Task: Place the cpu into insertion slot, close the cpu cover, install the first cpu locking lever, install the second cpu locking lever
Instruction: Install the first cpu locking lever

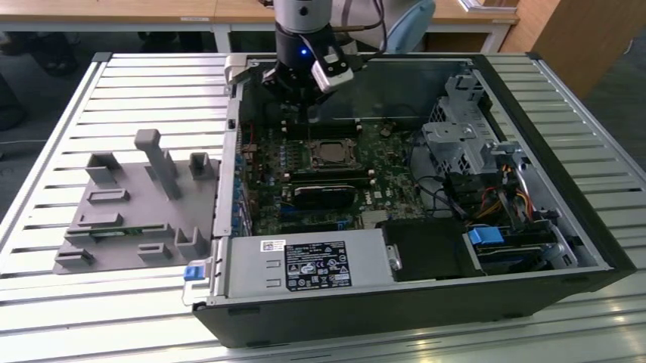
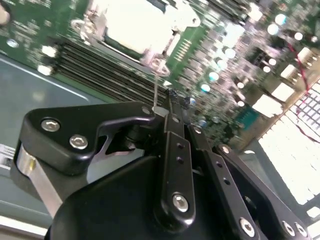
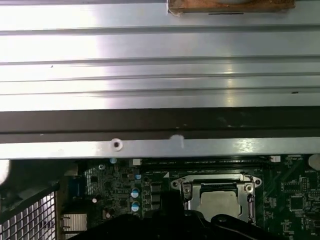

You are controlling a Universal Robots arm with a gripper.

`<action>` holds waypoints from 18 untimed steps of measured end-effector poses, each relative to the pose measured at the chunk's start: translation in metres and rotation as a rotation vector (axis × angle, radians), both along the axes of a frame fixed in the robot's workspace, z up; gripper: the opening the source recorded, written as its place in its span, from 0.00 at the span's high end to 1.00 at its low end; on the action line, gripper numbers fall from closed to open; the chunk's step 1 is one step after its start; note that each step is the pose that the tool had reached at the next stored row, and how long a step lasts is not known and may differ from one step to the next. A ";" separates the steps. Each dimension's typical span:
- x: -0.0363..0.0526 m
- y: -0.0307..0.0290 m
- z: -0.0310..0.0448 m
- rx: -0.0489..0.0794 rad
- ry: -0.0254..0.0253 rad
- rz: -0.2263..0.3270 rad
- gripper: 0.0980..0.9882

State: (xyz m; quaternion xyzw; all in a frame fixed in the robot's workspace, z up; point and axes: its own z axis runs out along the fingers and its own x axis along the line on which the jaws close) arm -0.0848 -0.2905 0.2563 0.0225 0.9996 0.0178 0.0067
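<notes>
A: How many of the task's things are being counted?

B: One cpu (image 1: 329, 154) is being shown, sitting in the one insertion slot (image 1: 313, 163) on the green motherboard (image 1: 389, 151). One cpu cover (image 3: 189, 199) is lying flat around the chip's dull metal face.

A: Where is the gripper being placed?

B: The single gripper (image 2: 172, 106) is being seen above the far part of the board, on the far side of the slot and apart from the cpu. Its two fingers (image 2: 176, 150) are being pressed together at the tips. One thin wire lever (image 2: 157, 87) is standing just beside those tips; whether it is being pinched cannot be told.

A: And what is being counted around it?

B: One open computer case (image 1: 404, 321) is lying on the slatted worktop (image 1: 101, 318). One grey fixture (image 1: 121, 219) is lying to the exterior view's left of the case, well apart from the gripper. Two blue parts are being made out: one blue tab (image 1: 192, 272) at the case's near left corner, and a second blue tab (image 1: 488, 236) inside, near right.
</notes>
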 end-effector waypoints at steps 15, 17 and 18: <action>0.0438 0.0001 -0.0020 0.055 0.0036 0.000 0.99; 0.0437 -0.0003 -0.0030 0.056 0.0018 0.001 0.99; 0.0436 -0.0003 -0.0038 0.056 0.0018 0.002 0.99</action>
